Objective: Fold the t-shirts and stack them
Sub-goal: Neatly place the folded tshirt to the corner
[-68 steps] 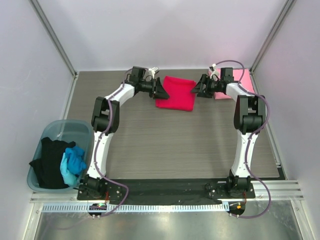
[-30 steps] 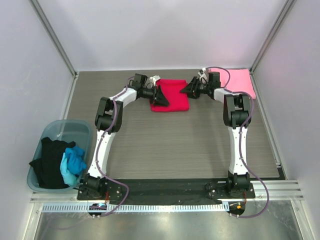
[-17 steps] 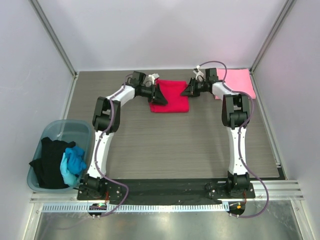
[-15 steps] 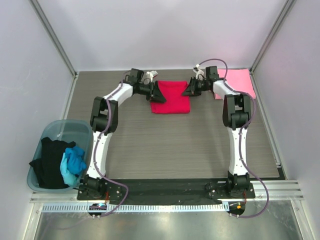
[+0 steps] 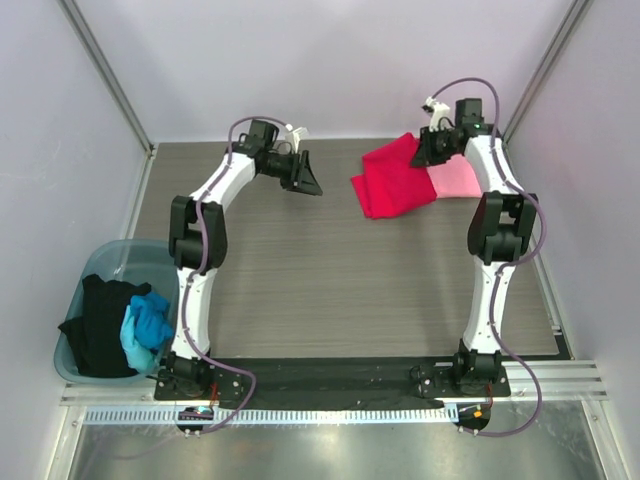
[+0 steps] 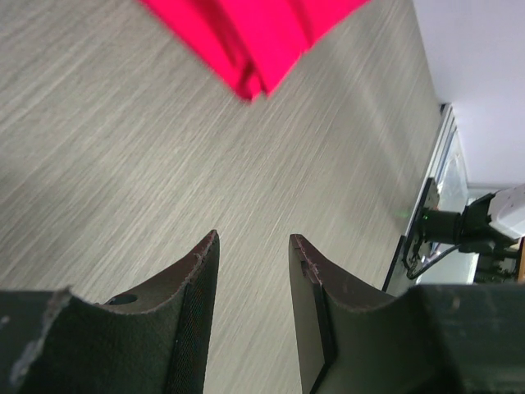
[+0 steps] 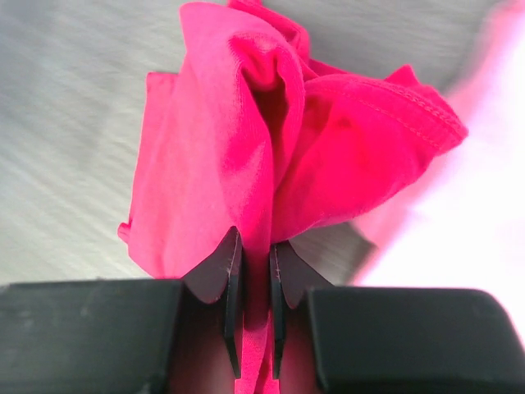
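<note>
The folded crimson red t-shirt [image 5: 392, 182] hangs bunched from my right gripper [image 5: 428, 155], its right part over the left edge of the light pink t-shirt [image 5: 458, 178] at the back right. In the right wrist view the right gripper [image 7: 254, 240] is shut on a fold of the red t-shirt [image 7: 213, 164], with the pink t-shirt [image 7: 484, 172] blurred beside it. My left gripper [image 5: 306, 182] stands open over bare table, left of the red shirt. The left wrist view has the left gripper [image 6: 253, 238] with nothing between its fingers and the red t-shirt [image 6: 254, 33] ahead.
A teal bin [image 5: 115, 262] at the near left holds a black t-shirt [image 5: 98, 325] and a bright blue one [image 5: 145, 325]. Walls and metal frame posts close in the table [image 5: 330, 280] on three sides.
My right gripper closed on the red shirt and carried it right and back, partly over the pink one. My left gripper drew away to the left, off the shirt.
</note>
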You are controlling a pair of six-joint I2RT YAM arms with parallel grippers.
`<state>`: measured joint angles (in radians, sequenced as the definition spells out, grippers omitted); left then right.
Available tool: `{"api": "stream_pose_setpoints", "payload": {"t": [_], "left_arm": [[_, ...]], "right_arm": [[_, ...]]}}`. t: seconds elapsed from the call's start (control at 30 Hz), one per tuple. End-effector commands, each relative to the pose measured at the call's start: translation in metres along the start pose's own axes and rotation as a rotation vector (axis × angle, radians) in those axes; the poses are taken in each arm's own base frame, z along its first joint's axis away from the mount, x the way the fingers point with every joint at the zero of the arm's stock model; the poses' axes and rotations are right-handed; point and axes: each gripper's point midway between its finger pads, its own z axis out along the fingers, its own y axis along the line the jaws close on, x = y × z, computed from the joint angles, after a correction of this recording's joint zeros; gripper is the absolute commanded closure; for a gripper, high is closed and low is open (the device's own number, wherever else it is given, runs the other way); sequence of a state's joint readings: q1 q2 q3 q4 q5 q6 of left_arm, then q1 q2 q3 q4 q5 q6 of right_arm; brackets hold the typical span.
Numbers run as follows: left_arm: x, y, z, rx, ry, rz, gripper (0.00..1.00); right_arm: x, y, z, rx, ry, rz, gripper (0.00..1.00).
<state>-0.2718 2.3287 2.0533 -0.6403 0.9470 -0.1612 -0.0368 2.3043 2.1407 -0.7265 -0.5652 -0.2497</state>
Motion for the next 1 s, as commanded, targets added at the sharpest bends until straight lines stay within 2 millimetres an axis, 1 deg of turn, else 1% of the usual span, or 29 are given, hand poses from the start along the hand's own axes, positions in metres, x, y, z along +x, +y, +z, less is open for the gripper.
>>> {"api": "stream_pose_setpoints", "payload": {"t": [0.0, 0.17, 0.3, 0.33, 0.37, 0.4, 0.47, 0.6, 0.8, 0.93, 0.97], "left_arm": [[0.000, -0.006, 0.004, -0.012, 0.019, 0.059, 0.59], [0.006, 0.002, 0.004, -0.037, 0.038, 0.061, 0.59], [0.009, 0.006, 0.007, -0.043, 0.044, 0.060, 0.59], [0.010, 0.007, 0.009, -0.043, 0.049, 0.062, 0.59], [0.010, 0.008, 0.009, -0.047, 0.051, 0.063, 0.59], [0.011, 0.008, 0.011, -0.049, 0.054, 0.065, 0.59], [0.012, 0.009, 0.012, -0.052, 0.058, 0.069, 0.59], [0.015, 0.007, 0.017, -0.049, 0.068, 0.070, 0.59], [0.018, 0.005, 0.022, -0.043, 0.078, 0.069, 0.59], [0.019, 0.006, 0.023, -0.046, 0.081, 0.067, 0.58], [0.019, 0.006, 0.024, -0.046, 0.081, 0.069, 0.58]], "right_arm": [[-0.035, -0.022, -0.033, 0.111, -0.068, -0.102, 0.99], [-0.052, -0.041, -0.049, 0.173, -0.108, -0.140, 0.99], [-0.075, -0.055, -0.064, 0.217, -0.164, -0.160, 0.99], [-0.078, -0.058, -0.068, 0.226, -0.172, -0.160, 0.99], [-0.087, -0.059, -0.073, 0.237, -0.194, -0.169, 0.99], [-0.087, -0.064, -0.076, 0.245, -0.198, -0.162, 0.99], [-0.095, -0.067, -0.084, 0.257, -0.222, -0.158, 0.99], [-0.093, -0.087, -0.098, 0.297, -0.233, -0.134, 0.99], [-0.092, -0.102, -0.110, 0.330, -0.241, -0.134, 0.99], [-0.088, -0.115, -0.112, 0.363, -0.230, -0.142, 0.99], [-0.087, -0.123, -0.112, 0.374, -0.232, -0.138, 0.99]]}}
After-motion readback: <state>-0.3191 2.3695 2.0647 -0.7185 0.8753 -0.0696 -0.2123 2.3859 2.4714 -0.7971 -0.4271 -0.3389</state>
